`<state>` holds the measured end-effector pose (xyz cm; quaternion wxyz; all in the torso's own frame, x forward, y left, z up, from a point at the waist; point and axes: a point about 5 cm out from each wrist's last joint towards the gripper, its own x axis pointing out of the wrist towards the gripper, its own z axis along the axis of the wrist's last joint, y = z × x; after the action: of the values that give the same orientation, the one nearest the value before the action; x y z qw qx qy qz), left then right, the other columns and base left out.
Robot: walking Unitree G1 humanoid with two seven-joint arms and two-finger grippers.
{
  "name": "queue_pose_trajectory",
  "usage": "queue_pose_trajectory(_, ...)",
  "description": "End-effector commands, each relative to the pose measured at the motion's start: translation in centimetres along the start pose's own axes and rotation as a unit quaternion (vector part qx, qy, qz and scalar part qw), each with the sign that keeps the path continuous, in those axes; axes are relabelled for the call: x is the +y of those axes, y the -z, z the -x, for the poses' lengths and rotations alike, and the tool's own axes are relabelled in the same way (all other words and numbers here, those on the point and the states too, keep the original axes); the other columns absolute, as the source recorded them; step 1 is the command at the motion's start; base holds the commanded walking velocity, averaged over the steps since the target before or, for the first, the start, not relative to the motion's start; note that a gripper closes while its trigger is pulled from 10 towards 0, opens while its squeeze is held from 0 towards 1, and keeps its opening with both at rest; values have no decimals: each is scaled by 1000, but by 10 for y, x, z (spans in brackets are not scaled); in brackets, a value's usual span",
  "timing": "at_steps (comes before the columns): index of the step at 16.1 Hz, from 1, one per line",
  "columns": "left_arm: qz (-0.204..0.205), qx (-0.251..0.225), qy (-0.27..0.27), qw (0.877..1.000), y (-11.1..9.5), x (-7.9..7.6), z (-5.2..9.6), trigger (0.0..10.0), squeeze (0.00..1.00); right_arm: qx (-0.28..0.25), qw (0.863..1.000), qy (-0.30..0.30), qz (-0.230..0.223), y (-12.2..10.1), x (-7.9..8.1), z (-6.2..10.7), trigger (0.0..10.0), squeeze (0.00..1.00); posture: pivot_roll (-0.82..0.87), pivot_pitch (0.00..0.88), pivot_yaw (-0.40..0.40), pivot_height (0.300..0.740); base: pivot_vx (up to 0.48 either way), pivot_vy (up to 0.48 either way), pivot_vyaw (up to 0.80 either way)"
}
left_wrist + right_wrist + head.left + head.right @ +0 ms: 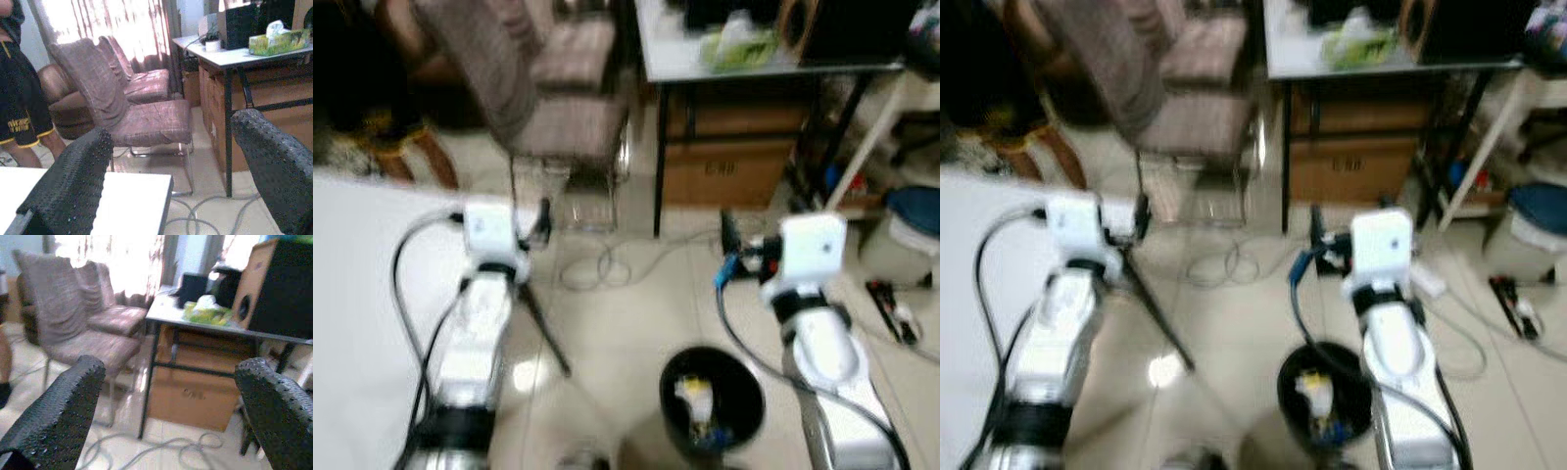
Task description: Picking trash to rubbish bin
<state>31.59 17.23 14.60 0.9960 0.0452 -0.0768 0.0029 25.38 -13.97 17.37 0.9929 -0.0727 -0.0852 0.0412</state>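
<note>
Tiles [636, 313] underfoot — cables [597, 266], chairs [146, 115], desk [195, 323].

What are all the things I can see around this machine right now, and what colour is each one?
Rubbish bin: one, black, on the floor between the arms, with yellowish trash inside.
Chairs: two, brown-grey checked fabric, side by side near the curtained window.
Desk: one, pale top on black legs, right of the chairs.
Tissue box: one, green, on the desk.
Speaker: one, black with wooden side, on the desk.
Cardboard boxes: several, brown, under the desk.
Cables: pale, looped on the floor.
White table: one, at the robot's left.
Person: one, black shorts, beyond the white table.
Left gripper: black, jaws open.
Right gripper: black, jaws open.
</note>
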Motion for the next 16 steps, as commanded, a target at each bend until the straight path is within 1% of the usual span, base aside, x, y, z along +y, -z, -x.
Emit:
queue_pose_trajectory(1,-4,10,-3,1000,2,0,1,10000,0,-7,1000,-7,-2,-4,1,0,10000,0,-93,115,68,740,0,0,800)
queue_pose_trajectory(4,-6,17,2,1000,3,-2,2,10000,0,-5,1000,-11,-7,-4,3,-1,10000,0,-91,122,71,740,0,0,800)
queue_pose_trajectory(8,-7,18,-4,1000,3,-1,2,10000,0,-1,1000,-12,-11,-3,4,0,10000,0,-91,124,73,740,0,0,800)
queue_pose_trajectory(9,-17,22,-12,1000,3,1,4,10000,0,1,1000,-12,-12,-2,4,0,10000,0,-90,125,72,740,0,0,800)
queue_pose_trajectory(12,-20,43,-31,998,11,9,9,10000,0,3,1000,-15,-15,-1,5,0,10000,0,-87,129,72,740,0,0,800)
queue_pose_trajectory(16,-17,52,-36,998,13,9,8,10000,0,8,1000,-18,-20,0,6,0,10000,0,-86,129,72,740,0,0,800)
